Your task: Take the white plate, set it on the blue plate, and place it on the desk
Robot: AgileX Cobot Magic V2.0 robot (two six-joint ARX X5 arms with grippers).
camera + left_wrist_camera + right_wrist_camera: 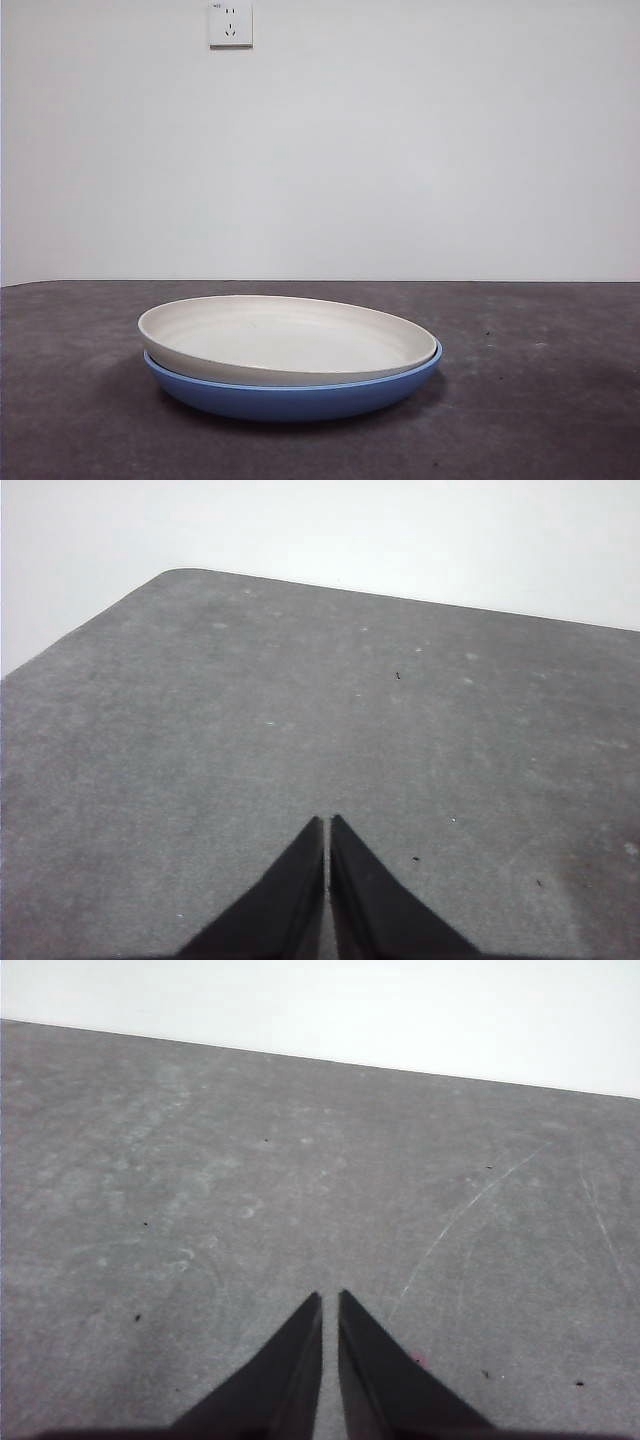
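Front view: white plate [287, 340] sits nested in blue plate [290, 392] on the bench [540, 400]. Left wrist view: left gripper [327, 825] fingers pressed together over bare bench. Right wrist view: right gripper [329, 1300] likewise; best to pinch the white rim and lift level.

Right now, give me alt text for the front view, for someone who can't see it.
A white plate sits nested in a blue plate on a dark grey desk. Behind them is a plain white wall with a power socket near the top. No robot arm is in view.
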